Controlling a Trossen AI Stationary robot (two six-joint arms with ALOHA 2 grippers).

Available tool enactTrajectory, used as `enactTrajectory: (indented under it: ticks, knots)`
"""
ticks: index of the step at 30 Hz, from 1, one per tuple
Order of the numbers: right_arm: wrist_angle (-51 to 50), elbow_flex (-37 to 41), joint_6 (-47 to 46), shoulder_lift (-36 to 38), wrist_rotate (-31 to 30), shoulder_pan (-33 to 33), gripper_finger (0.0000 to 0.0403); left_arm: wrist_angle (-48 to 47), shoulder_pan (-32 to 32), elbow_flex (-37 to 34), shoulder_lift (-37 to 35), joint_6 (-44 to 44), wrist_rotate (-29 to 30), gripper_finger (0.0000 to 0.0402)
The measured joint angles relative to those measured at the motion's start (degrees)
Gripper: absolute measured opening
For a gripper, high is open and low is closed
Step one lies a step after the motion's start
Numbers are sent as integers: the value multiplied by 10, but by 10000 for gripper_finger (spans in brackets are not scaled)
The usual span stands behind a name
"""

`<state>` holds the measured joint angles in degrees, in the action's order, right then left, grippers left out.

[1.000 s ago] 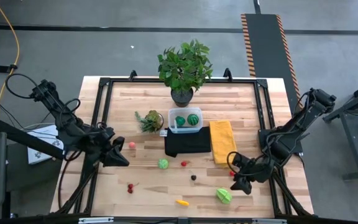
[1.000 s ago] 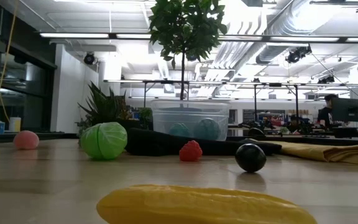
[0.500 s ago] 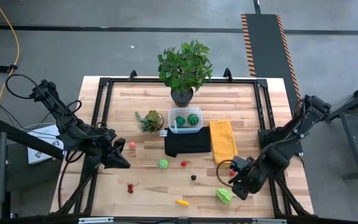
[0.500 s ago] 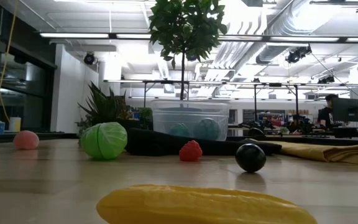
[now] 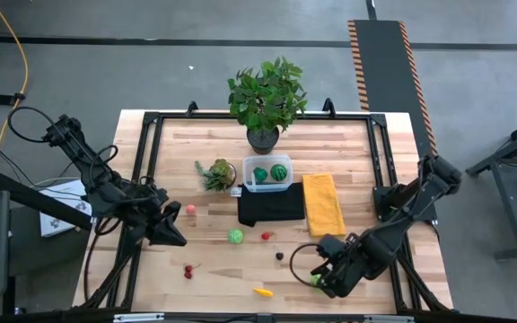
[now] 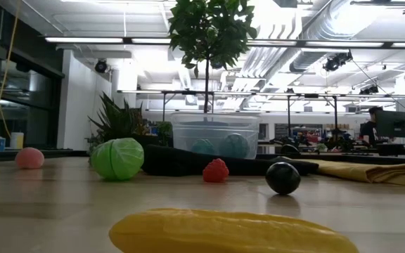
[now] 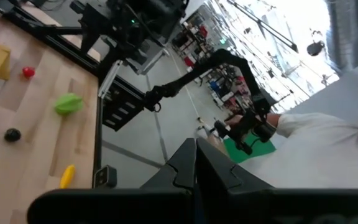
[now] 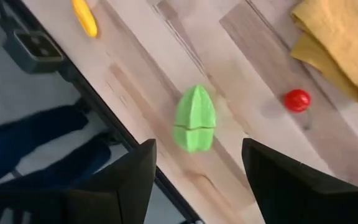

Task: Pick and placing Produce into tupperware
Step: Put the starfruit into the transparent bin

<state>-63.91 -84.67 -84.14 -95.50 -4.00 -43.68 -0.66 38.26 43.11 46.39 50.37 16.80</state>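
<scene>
Green and pointed, the leafy piece (image 8: pixel 195 119) looks light, hard and slick; you should pinch its wider middle. It lies near the tabletop (image 5: pixel 214 148) front edge, under the spread right end effector (image 5: pixel 317 272). Smooth wood could let it skid. The left end effector (image 5: pixel 174 234) waits pressed together.

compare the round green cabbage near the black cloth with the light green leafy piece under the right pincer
The round green cabbage is ball-shaped and brighter green; the light green leafy piece is pointed, ridged and paler. The cabbage sits mid-table just in front of the black cloth, away from both arms; the leafy piece lies by the table's front edge, below the open fingers of the right pincer. Both rest on bare wood, outside the tupperware.
</scene>
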Motion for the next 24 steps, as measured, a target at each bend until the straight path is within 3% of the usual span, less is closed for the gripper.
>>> enactTrajectory:
  ticks: [13,24]
  knots:
    - [20,0,-15,-60,53,0,233,0,0,0,0,26,-57,1]
    - [51,1,-10,-108,84,-2,321,-8,0,0,0,33,-90,1]
